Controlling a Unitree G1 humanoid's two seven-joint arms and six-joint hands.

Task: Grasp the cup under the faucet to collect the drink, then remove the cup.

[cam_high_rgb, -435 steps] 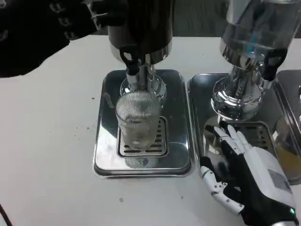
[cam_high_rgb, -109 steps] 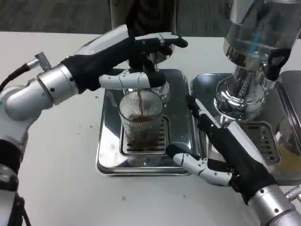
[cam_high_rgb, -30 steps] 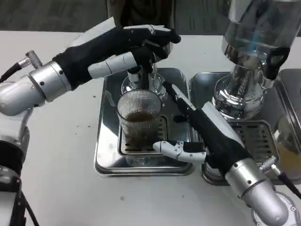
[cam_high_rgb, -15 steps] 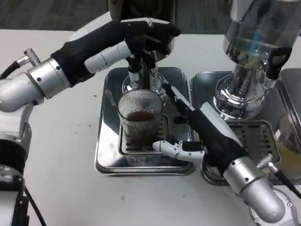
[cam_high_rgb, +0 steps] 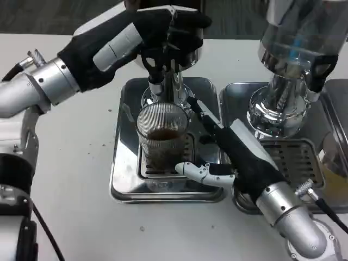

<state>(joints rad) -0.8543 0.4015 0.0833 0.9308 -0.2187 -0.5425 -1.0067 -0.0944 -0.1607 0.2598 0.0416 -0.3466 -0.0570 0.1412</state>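
Note:
A ribbed glass cup [cam_high_rgb: 162,140] stands upright on the grate of the left drip tray [cam_high_rgb: 122,163], under the faucet [cam_high_rgb: 155,81]. It holds brown drink to about half its height, and I see no stream falling. My left hand [cam_high_rgb: 155,32] is up against the dark dispenser body, above the black tap lever [cam_high_rgb: 148,58], fingers bent and holding nothing. My right hand [cam_high_rgb: 236,155] lies on the cup's right side, fingers spread. Its thumb [cam_high_rgb: 198,173] reaches toward the cup's foot and its fingers [cam_high_rgb: 204,115] stretch past the rim, not closed on the glass.
A second dispenser [cam_high_rgb: 296,51] with a clear tank stands on its own steel tray [cam_high_rgb: 234,100] at the right, close behind my right forearm. White table stretches left of and in front of the left tray.
My left hand has risen from the tap area up onto the dispenser body. My right hand has edged slightly nearer the cup. The cup stays put.

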